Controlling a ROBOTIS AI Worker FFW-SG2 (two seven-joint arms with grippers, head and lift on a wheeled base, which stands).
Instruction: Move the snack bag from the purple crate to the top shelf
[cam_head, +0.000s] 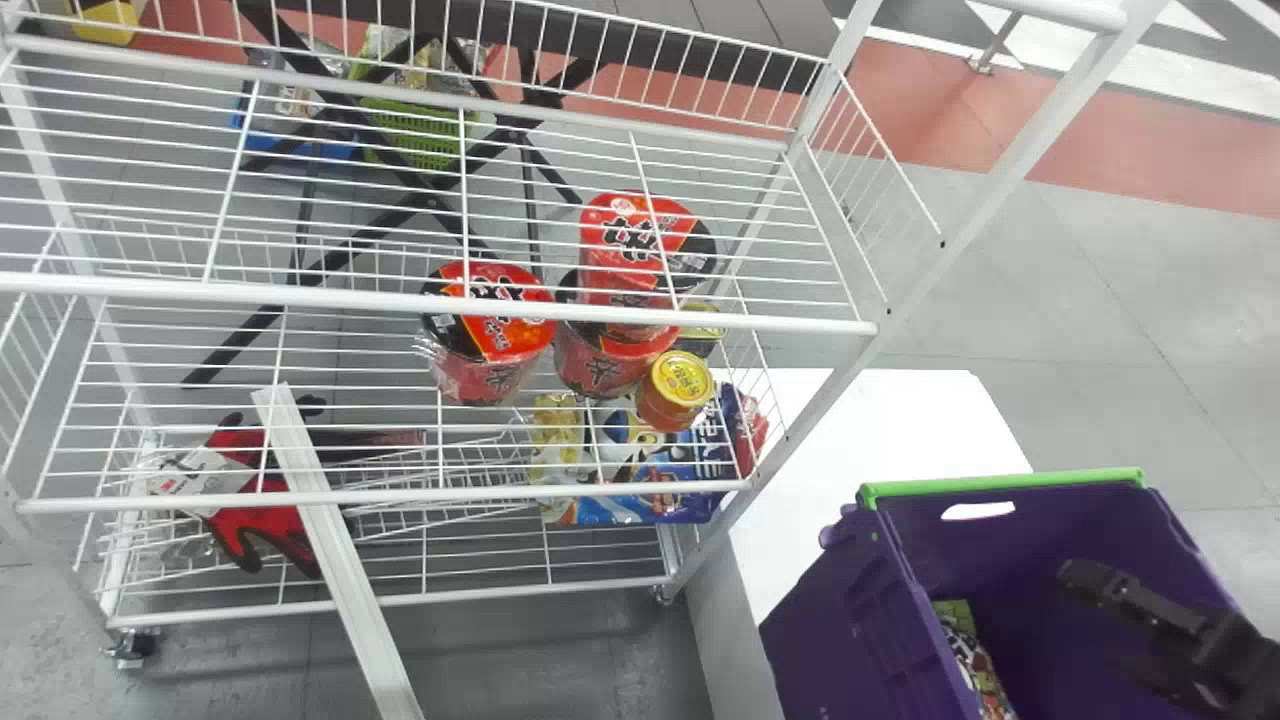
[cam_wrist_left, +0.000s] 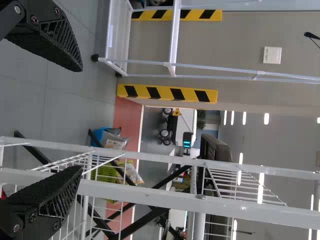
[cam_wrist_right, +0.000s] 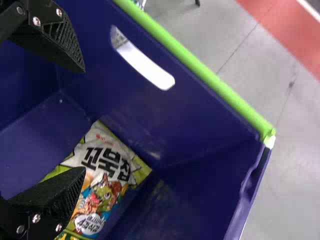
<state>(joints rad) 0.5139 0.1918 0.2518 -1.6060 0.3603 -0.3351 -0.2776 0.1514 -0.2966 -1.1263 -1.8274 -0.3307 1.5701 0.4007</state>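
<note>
Toward the lower right of the head view, the right gripper (cam_wrist_right: 84, 120) had its fingers spread, with nothing pinched between them, over the mouth of the purple crate (cam_head: 925, 620). Below them the snack bag (cam_wrist_right: 107, 180) lay inside, close against a crate wall. That wall seemed the main hazard: a finger could strike it while closing, or fail to get behind the bag. A shallow grip on the slick wrapper could let it slide out during the lift, and a low carry could snag it on the green rim (cam_head: 1005, 483).

The right arm (cam_head: 1225, 655) stretched in from the lower right corner, its gripper aimed toward the upper left. The left gripper (cam_wrist_left: 81, 119) was parked facing the white rack, fingers apart and holding nothing. Across the upper left of the head view ran the top shelf (cam_head: 300, 292).
</note>
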